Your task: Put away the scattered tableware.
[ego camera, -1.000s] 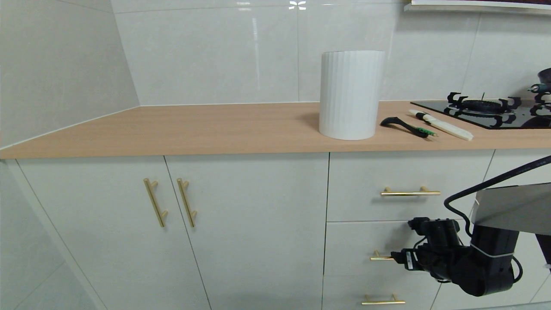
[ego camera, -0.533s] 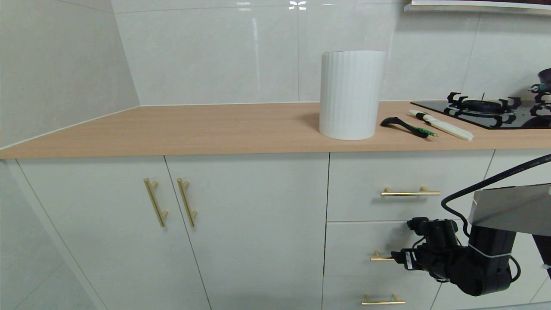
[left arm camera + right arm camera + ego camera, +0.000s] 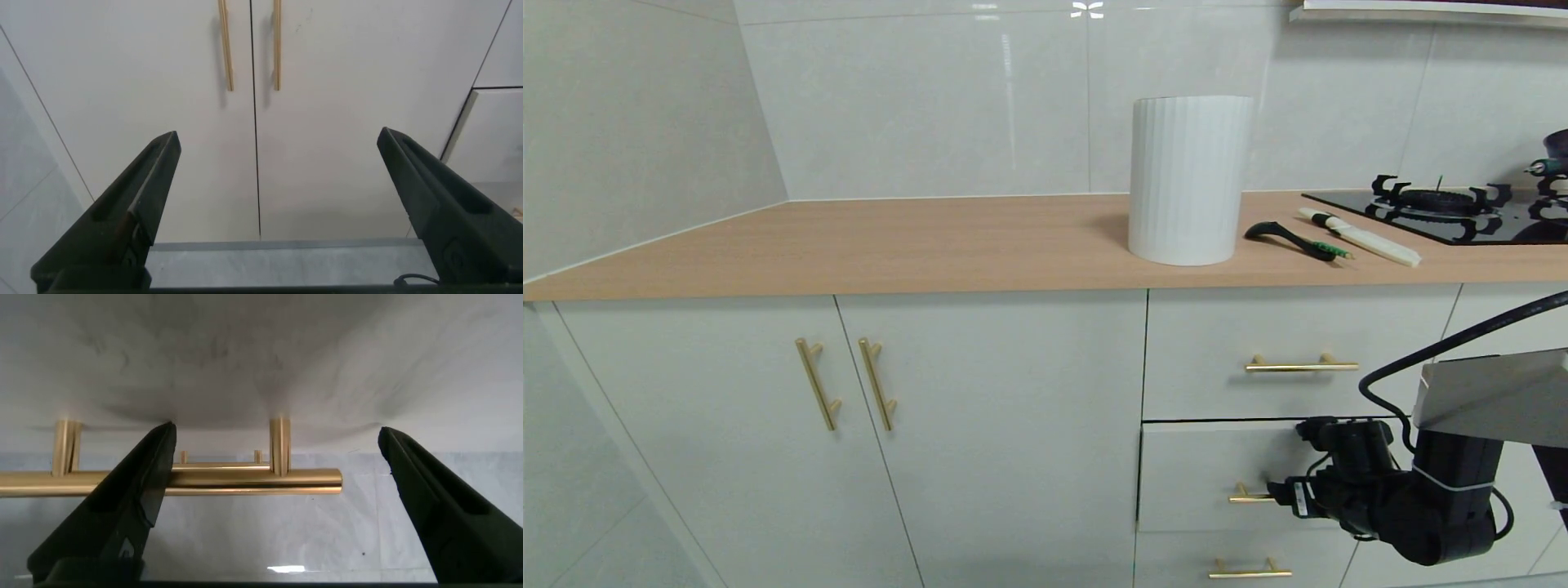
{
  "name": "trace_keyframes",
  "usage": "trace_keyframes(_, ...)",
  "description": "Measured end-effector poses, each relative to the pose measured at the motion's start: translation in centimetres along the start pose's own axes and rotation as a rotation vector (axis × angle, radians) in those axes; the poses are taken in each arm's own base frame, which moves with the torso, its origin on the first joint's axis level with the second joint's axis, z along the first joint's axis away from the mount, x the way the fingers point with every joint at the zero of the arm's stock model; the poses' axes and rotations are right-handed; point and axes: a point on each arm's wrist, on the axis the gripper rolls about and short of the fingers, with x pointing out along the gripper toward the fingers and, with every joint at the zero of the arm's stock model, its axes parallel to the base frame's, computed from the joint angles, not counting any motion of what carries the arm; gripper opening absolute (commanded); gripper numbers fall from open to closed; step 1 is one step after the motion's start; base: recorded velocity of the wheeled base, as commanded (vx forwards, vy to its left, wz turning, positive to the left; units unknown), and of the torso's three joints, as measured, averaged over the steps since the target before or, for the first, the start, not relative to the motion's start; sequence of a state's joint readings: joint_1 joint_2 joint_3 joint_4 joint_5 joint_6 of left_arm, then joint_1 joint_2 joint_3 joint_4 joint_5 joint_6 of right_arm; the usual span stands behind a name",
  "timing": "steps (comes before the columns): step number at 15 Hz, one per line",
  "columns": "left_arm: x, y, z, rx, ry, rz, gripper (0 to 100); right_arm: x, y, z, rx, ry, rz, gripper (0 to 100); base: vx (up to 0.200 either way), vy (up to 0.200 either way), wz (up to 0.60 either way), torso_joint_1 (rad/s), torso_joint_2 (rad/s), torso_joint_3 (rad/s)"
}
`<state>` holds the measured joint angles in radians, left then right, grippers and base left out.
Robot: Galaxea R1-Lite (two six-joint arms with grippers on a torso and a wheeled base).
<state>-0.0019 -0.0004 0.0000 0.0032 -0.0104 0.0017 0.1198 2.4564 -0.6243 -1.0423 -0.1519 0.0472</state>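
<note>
On the wooden counter [image 3: 931,245] lie a black-handled utensil [image 3: 1290,238] and a long white utensil [image 3: 1360,237], just right of a tall white ribbed container [image 3: 1188,180]. My right gripper [image 3: 1270,490] is low down at the middle drawer [image 3: 1201,465], at its gold handle [image 3: 1245,494]. The right wrist view has the gripper [image 3: 276,434] open, its fingers spread either side of the handle bar [image 3: 204,482]. A dark gap shows along the drawer's top and left edge. My left gripper [image 3: 278,143] is open and faces the double cabinet doors [image 3: 253,122].
A black gas hob [image 3: 1445,208] sits at the counter's right end. A top drawer [image 3: 1298,351] and a bottom drawer with its gold handle [image 3: 1250,569] flank the middle one. Double doors with gold handles [image 3: 845,392] stand to the left.
The middle drawer has slid out slightly, and a dark gap has appeared around its front. My right gripper has drawn back a little with the handle.
</note>
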Motion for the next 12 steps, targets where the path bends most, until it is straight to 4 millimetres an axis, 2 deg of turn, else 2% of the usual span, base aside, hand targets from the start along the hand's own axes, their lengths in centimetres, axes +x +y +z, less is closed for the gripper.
trace_keyframes(2,0.0,0.0,0.0,0.000,0.000,0.000,100,-1.2,0.0,-0.4,-0.022,0.021,0.004,100,0.000,0.000,0.00,0.000,0.00,0.000)
trace_keyframes(6,0.0,0.0,0.0,0.000,0.000,0.000,100,-6.5,-0.2,-0.3,-0.119,0.082,0.027,100,0.000,0.000,0.00,0.000,0.00,0.000)
trace_keyframes(9,0.0,0.0,0.0,0.000,0.000,-0.001,100,-11.5,-0.4,1.3,-0.142,0.093,0.057,100,0.000,0.000,0.00,0.000,0.00,0.000)
trace_keyframes(12,0.0,0.0,0.0,0.000,0.000,0.000,100,-16.4,-0.8,3.9,-0.131,0.047,0.092,100,0.000,0.000,0.00,0.000,0.00,0.000)
